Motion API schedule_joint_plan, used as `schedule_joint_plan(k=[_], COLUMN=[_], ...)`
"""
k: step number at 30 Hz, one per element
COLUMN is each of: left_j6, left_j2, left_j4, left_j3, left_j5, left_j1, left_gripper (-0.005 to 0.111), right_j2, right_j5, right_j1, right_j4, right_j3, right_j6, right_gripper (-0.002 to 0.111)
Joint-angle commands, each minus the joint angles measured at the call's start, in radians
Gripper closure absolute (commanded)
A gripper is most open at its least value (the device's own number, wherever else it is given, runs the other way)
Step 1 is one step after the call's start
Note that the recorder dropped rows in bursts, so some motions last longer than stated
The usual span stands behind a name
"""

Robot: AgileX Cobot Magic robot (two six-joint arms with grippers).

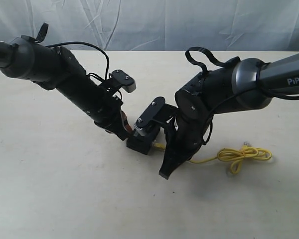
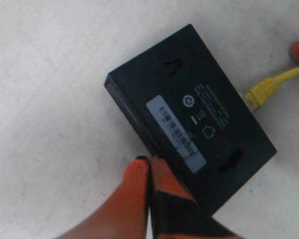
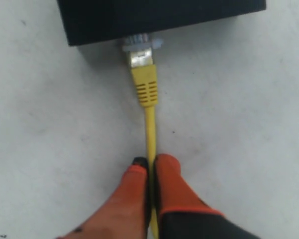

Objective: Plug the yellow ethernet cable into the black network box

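Note:
The black network box lies flat on the table between the two arms, its white label strip facing up. My left gripper is shut with nothing between its orange fingers, and its tips press against the box's long side. My right gripper is shut on the yellow ethernet cable a short way behind the plug. The clear plug sits at the port in the box's side, part of it still showing outside. The cable's remaining length trails right into loose loops.
The pale table carries only the box and the cable. A wrinkled white backdrop closes off the far edge. Both arms meet over the middle, my left gripper and right gripper flanking the box.

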Motion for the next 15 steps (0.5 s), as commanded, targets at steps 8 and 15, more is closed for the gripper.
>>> schedule_joint_plan(k=[8, 15], left_j6=[-0.03, -0.119], left_j2=[0.0, -0.029], left_j4=[-0.022, 0.05], left_j3=[-0.005, -0.005], left_j5=[0.097, 0.092], left_j1=[-0.011, -0.011], left_gripper=[0.107, 0.107], right_j2=[-0.02, -0.063], right_j5=[-0.105, -0.096], right_j1=[0.002, 0.002], right_j4=[0.033, 0.033], right_j3=[-0.005, -0.005], right_j6=[-0.006, -0.006], right_gripper=[0.109, 0.109])
